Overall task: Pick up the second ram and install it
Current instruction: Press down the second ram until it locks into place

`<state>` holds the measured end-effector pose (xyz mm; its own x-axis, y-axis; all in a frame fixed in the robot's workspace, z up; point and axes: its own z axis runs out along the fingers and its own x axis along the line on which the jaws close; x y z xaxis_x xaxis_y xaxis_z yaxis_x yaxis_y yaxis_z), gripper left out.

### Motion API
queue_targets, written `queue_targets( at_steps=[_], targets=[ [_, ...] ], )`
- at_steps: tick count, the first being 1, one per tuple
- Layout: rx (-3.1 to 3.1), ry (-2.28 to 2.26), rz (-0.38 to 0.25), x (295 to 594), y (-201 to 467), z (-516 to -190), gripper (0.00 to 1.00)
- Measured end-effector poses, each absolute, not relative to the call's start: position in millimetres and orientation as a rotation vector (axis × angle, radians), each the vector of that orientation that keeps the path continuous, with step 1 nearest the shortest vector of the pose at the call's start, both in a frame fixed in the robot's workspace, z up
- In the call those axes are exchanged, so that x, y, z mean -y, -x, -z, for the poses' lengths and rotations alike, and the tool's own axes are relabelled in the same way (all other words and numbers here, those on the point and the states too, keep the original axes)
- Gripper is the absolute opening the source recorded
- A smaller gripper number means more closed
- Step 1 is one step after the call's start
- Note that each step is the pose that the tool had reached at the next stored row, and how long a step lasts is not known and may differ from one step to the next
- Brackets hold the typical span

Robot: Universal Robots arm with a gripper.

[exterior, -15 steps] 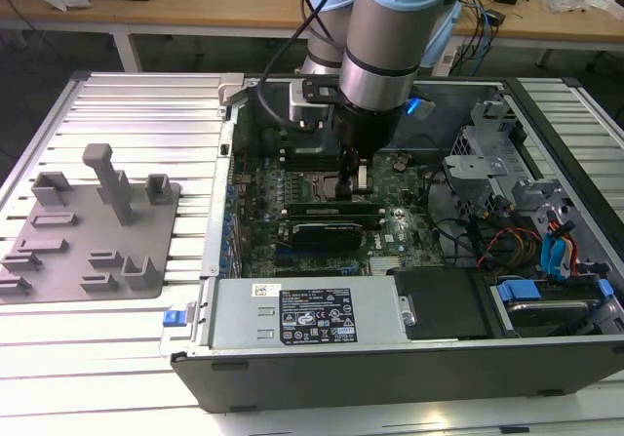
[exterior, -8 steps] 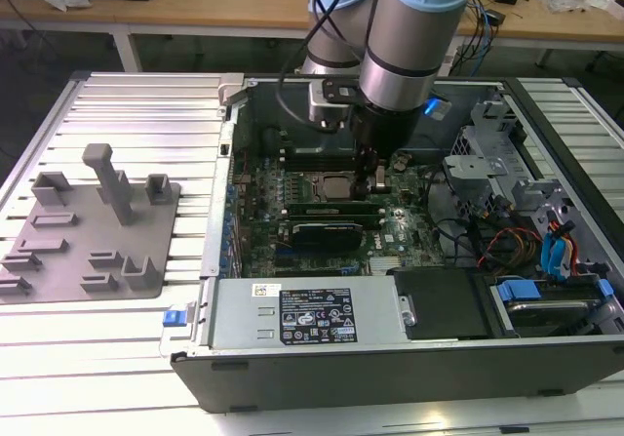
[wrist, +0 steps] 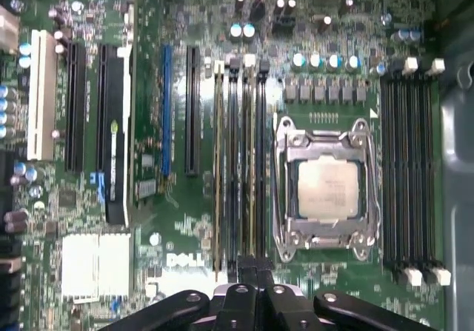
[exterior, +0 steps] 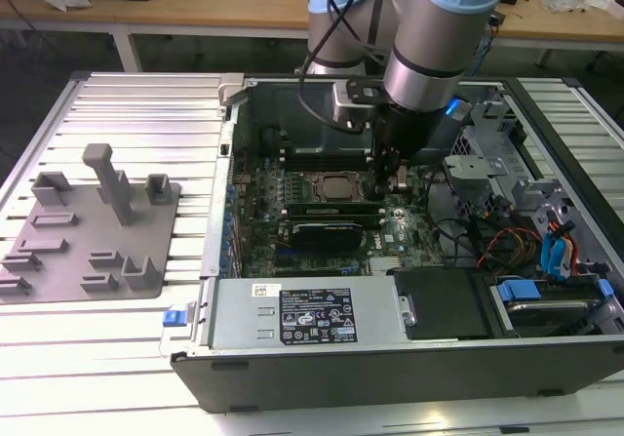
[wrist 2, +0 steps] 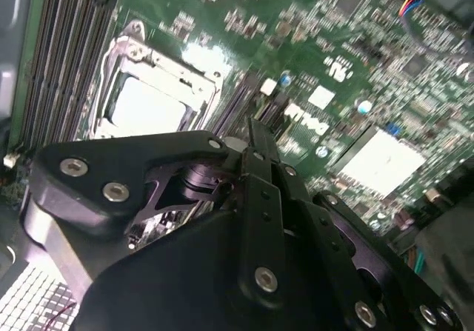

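My gripper (exterior: 398,184) is down inside the open computer case, at the end of the memory slots beside the processor socket (exterior: 336,187). In the first wrist view the second ram (wrist: 249,168) stands edge-on in a slot next to the socket (wrist: 326,190), as a thin green-gold line. The gripper (wrist: 248,266) is shut, and its tips meet that stick's near end. I cannot tell whether they pinch it or rest on top. Another thin stick (wrist: 218,168) stands two slots away. The second wrist view has the shut gripper (wrist 2: 254,131) over the same slots.
A wide black card (exterior: 322,231) sits in the board close to the slots. The case wall (exterior: 234,163), drive cage (exterior: 478,178) and loose cables (exterior: 507,246) hem the arm in. A grey fixture plate with upright blocks (exterior: 88,231) lies at the exterior view's left.
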<state>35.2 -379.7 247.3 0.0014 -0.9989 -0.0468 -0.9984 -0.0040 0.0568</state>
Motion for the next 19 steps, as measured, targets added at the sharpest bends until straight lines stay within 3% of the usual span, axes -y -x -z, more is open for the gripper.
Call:
queue_targets(
  at_steps=[19],
  targets=[
    [2.231, -2.235, 0.095, 379, -31, -237, 0.08]
  ],
)
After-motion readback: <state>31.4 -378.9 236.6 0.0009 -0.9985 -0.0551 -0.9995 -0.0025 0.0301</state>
